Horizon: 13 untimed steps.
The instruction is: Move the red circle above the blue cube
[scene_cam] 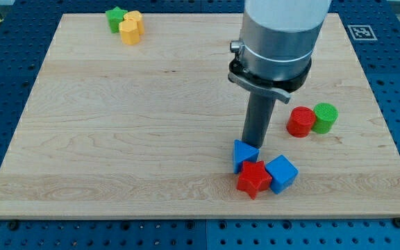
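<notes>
The red circle (pixel 300 121) lies at the view's right, touching a green circle (pixel 325 117) on its right. The blue cube (pixel 282 173) sits at the view's bottom centre-right, touching a red star (pixel 254 179) on its left. A blue triangular block (pixel 244 153) lies just above-left of the star. My tip (pixel 255 142) stands at the top edge of the blue triangular block, left of the red circle and above-left of the blue cube.
A green star (pixel 115 18) and two yellow blocks (pixel 131 28) cluster at the view's top left. The wooden board (pixel 117 139) has blue pegboard around it. The arm's grey body (pixel 278 42) hangs over the top right.
</notes>
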{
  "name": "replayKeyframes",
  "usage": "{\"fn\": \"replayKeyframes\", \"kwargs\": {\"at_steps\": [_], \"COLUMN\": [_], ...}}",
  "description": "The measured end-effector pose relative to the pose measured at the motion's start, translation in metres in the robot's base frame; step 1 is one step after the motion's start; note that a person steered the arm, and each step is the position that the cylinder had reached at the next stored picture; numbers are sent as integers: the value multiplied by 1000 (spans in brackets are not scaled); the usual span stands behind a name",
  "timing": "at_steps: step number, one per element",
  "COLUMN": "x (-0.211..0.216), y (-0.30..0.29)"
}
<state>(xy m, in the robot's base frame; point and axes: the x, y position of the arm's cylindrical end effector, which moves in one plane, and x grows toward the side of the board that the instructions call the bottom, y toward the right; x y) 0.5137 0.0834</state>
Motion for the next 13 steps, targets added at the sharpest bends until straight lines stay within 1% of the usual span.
{"fn": "replayKeyframes", "kwargs": {"at_steps": [1,2,3,4,5,6,9,10,11,12,13], "x": [-5,-4,7,26,22,12,-76,-80,-75,-58,-44], "y": [34,50,64,97,114,103,99,96,77,64,64]}}
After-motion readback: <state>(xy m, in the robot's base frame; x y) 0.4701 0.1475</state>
